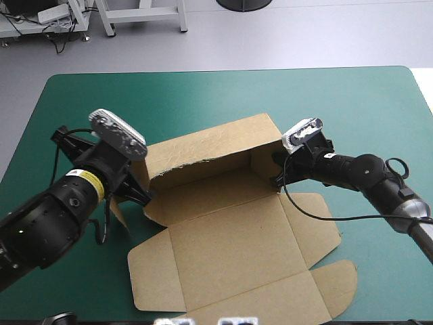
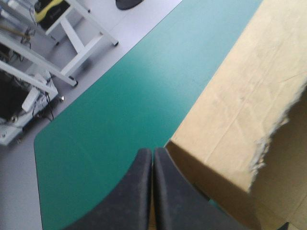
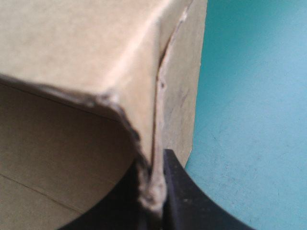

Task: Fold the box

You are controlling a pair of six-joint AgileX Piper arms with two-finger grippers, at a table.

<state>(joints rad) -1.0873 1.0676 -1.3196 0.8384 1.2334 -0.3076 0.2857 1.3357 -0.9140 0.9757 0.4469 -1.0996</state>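
High view: the box [image 1: 237, 250] lies mid-table [image 1: 81, 101], far wall raised, with the left gripper [image 1: 139, 184] and right gripper [image 1: 277, 169] at its ends.
Left wrist view: fingers [image 2: 172, 191] nearly closed, apparently holding nothing.
Right wrist view: fingers [image 3: 184, 196] clamp the wall's frayed edge.
The board looks light and stiff; hold it near the creases.

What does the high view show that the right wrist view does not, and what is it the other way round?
Only the high view: the whole box, with its far wall raised and its near flaps flat, and the left gripper at its left end. Only the right wrist view: the frayed board edge pinched between the black fingers of the right gripper. Both: that gripper at the box's right corner, brown board and the teal-green cover.
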